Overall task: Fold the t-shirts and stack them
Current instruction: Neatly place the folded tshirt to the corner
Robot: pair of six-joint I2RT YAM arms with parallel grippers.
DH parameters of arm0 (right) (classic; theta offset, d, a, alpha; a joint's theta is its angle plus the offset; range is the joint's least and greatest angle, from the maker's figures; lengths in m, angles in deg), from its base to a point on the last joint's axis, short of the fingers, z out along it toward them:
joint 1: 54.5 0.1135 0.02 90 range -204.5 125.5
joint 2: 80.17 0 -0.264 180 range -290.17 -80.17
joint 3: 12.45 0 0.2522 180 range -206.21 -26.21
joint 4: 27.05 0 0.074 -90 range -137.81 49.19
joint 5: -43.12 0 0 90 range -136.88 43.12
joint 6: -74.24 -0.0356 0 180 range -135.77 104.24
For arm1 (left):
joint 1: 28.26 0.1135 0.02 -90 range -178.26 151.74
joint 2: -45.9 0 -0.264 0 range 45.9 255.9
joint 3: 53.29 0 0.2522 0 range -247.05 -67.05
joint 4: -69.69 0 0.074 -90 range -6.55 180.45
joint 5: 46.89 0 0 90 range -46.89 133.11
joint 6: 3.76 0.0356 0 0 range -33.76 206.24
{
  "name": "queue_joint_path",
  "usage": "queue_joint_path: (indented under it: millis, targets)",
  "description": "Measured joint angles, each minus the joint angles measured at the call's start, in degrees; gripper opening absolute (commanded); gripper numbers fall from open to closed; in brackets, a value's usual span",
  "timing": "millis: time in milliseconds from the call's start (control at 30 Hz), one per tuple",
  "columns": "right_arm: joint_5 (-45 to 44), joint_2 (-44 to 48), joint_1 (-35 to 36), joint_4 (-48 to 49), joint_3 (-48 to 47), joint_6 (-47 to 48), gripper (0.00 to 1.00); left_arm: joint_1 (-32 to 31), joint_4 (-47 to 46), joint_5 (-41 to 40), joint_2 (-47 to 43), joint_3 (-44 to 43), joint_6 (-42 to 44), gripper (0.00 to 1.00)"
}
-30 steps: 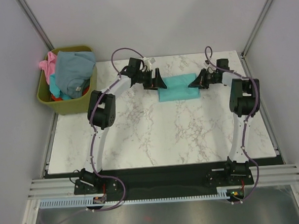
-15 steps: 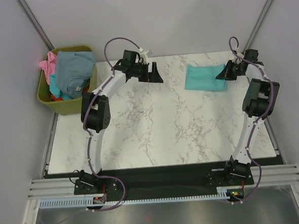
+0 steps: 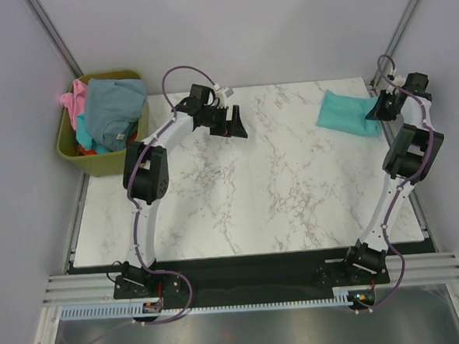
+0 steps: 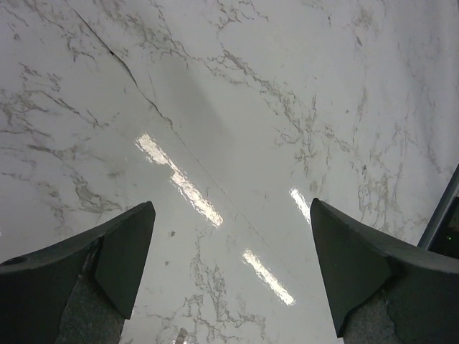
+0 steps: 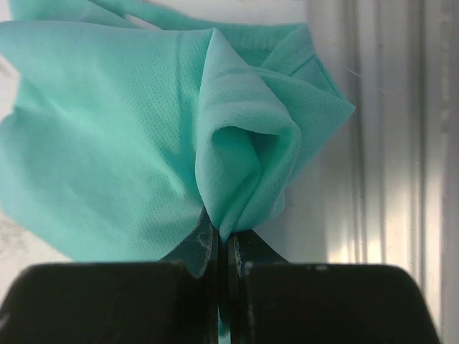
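From above we see the folded teal tee (image 3: 347,112) at the table's (image 3: 255,209) far right corner, its edge pinched by the right gripper (image 3: 378,110), the left gripper (image 3: 238,126) spread over bare marble, and other tees (image 3: 115,107) heaped in the bin (image 3: 104,161). The left wrist shows us fingers (image 4: 122,251) wide apart, holding nothing. The right wrist shows us jaws clamped on a bunched fold of that tee (image 5: 107,136).

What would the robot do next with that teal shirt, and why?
Probably open the right gripper and let go: the folded teal shirt lies at the far right corner of the table, its edge pinched, while the open left gripper hangs empty.
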Motion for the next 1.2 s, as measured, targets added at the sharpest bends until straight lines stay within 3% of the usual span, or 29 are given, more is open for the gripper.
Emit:
queue_joint_path:
  millis: [467,1200]
  targets:
    - [-12.7,-4.6,0.7,3.2,-7.5,1.3,0.00,-1.8,0.5,-1.9,-2.9,1.9,2.0,0.97]
    - [-15.9,-11.2,3.6,12.0,-14.4,0.1,0.00,-5.3,3.1,-6.1,-4.9,4.7,5.1,0.99]
